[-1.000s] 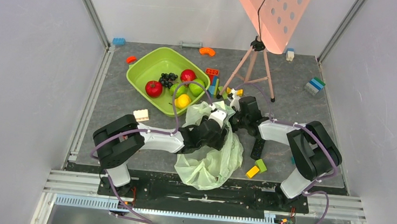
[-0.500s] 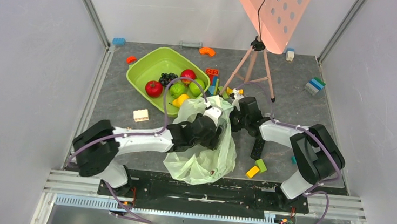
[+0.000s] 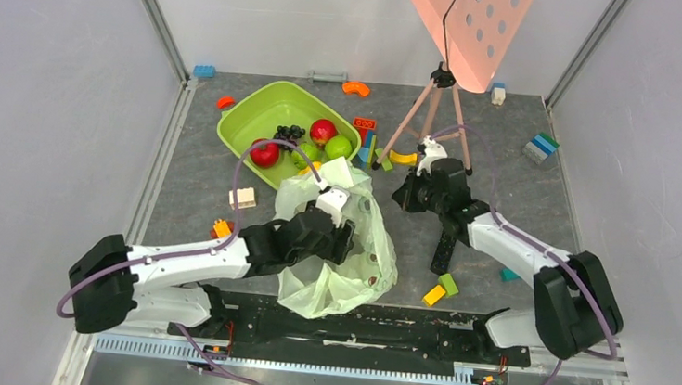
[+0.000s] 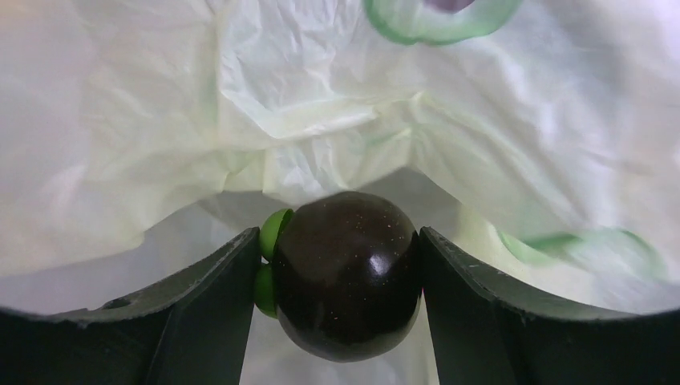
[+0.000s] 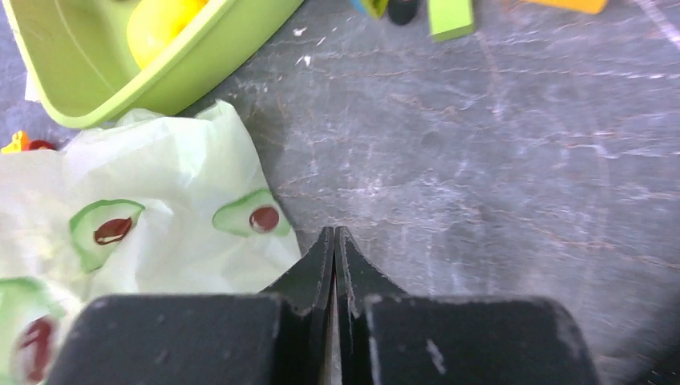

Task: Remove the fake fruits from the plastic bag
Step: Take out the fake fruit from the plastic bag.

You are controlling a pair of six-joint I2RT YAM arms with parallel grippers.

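The pale-green plastic bag [image 3: 349, 272] lies crumpled at the table's near middle. My left gripper [image 3: 338, 239] reaches into it from the left. It is shut on a dark brown-black round fruit [image 4: 346, 277] with small green leaves, and bag film [image 4: 321, 120] is all around it. My right gripper [image 3: 404, 198] is shut and empty over bare table, just right of the bag's edge [image 5: 160, 233]. A black grape bunch [image 3: 288, 133] and a round green fruit [image 3: 338, 147] lie in the lime-green tub [image 3: 251, 115]. No loose avocado half shows.
The tub also holds a red tomato [image 3: 264, 153], a red apple [image 3: 323, 131] and a yellow pear [image 5: 164, 20]. A tripod [image 3: 433, 107] with a pink board stands behind my right gripper. Loose bricks [image 3: 440, 290] and a black bar [image 3: 442, 253] lie to the right, and a cream brick [image 3: 244, 197] to the left.
My left arm has drawn back left and toward the near edge, and the bag has shifted left with it. My right gripper has moved back and right, and now stands apart from the bag.
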